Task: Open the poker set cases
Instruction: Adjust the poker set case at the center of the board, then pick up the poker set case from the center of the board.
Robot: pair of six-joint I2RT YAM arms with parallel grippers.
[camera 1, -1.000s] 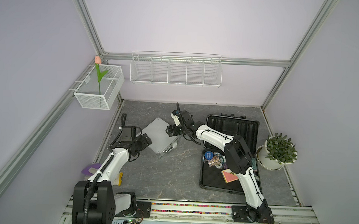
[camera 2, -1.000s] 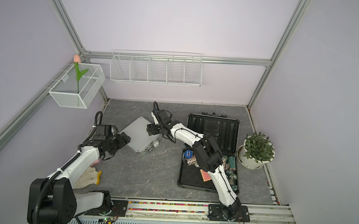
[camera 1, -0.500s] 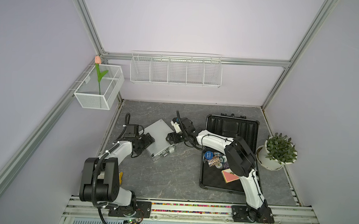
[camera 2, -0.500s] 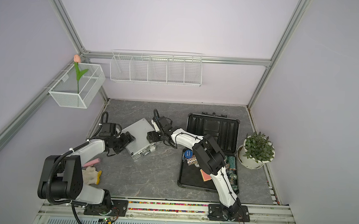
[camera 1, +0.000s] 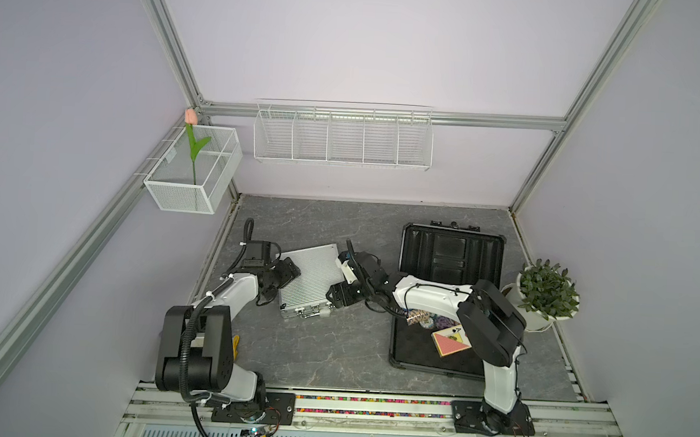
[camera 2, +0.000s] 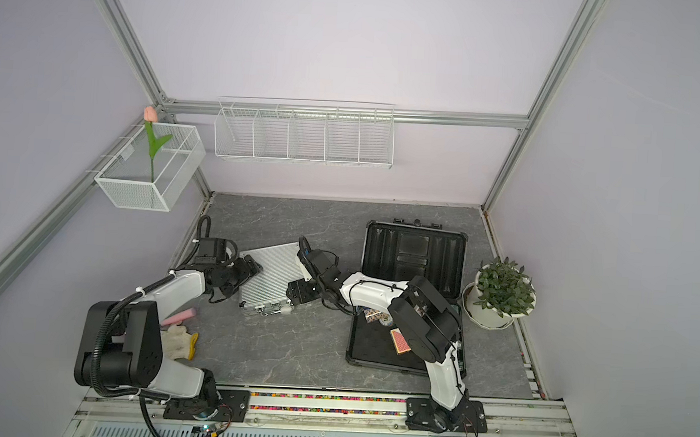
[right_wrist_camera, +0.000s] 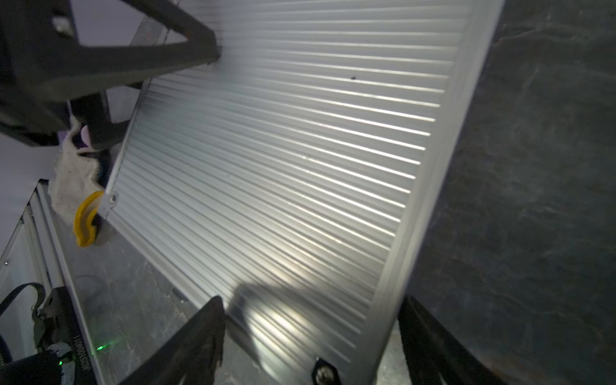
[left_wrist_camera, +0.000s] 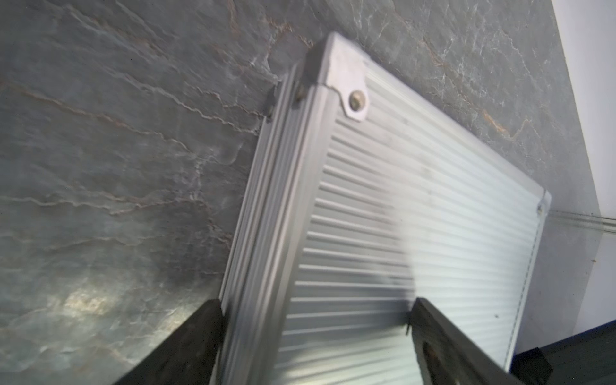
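**Q:** Where did the silver case (camera 1: 313,282) lie?

**A:** Lid down on the table (camera 1: 332,351), beside the opened dark case (camera 1: 450,259). The left gripper (camera 1: 286,278) and right gripper (camera 1: 335,295) flanked it, fingers (left_wrist_camera: 186,343) spread, clasping nothing.

**Q:** How would it handle?

**A:** Probably rigid, with slick ribbed aluminium. Best taken at the latches (camera 1: 305,310).

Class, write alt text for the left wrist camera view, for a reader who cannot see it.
A silver ribbed case fills most of the view, lying on a grey marbled tabletop, one riveted corner showing. The open left gripper straddles its edge: one black finger beside the side wall, one over the lid.
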